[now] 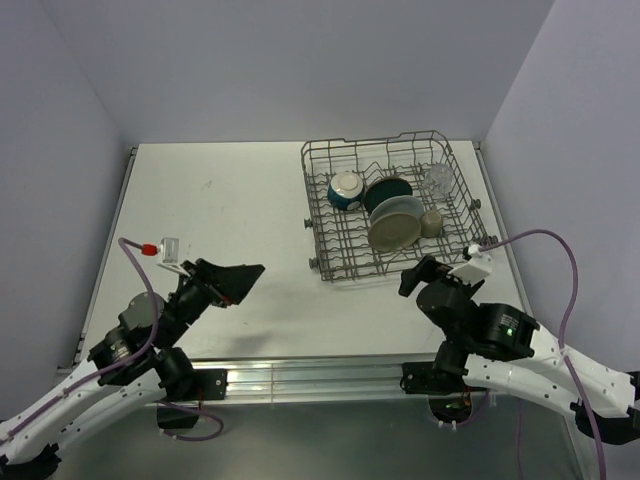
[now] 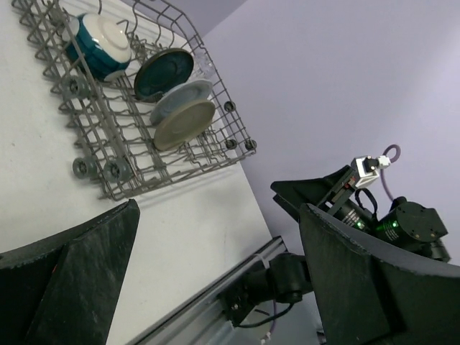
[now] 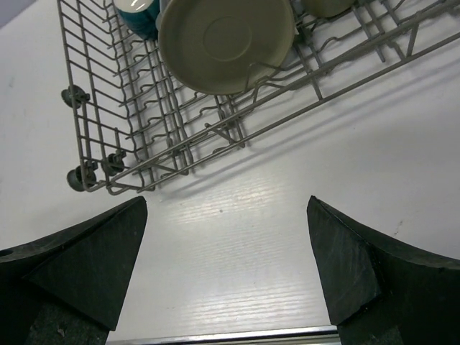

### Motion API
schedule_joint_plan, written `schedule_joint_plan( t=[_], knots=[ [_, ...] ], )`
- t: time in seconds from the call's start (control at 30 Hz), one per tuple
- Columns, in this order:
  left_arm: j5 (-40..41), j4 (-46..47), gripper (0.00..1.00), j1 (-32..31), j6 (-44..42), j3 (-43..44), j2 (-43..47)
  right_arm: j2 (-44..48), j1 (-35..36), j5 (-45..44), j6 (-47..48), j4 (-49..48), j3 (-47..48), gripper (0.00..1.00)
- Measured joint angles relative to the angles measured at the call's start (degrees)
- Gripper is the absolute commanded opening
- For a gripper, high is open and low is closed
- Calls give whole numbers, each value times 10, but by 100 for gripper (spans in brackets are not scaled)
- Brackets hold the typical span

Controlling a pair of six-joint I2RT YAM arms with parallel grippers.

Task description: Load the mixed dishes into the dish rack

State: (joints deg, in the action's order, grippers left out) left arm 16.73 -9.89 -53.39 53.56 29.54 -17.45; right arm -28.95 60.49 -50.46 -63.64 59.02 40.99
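Top external view showed the dish rack (image 1: 345, 256) just ahead of the right tool (image 1: 417, 275), far from the left tool (image 1: 240, 283), both gaping empty.

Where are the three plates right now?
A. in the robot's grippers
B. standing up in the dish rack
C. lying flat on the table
B: the grey-beige plate, pale blue plate and dark teal plate all stand on edge inside the dish rack.
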Motion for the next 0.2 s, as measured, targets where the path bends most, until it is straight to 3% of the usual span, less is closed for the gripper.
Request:
schedule_joint_plan(
  t=[0.2],
  knots=[
    [-12,-36,99,0,48,-53,94,82,0,21,-8,-47,-48,100]
  ],
)
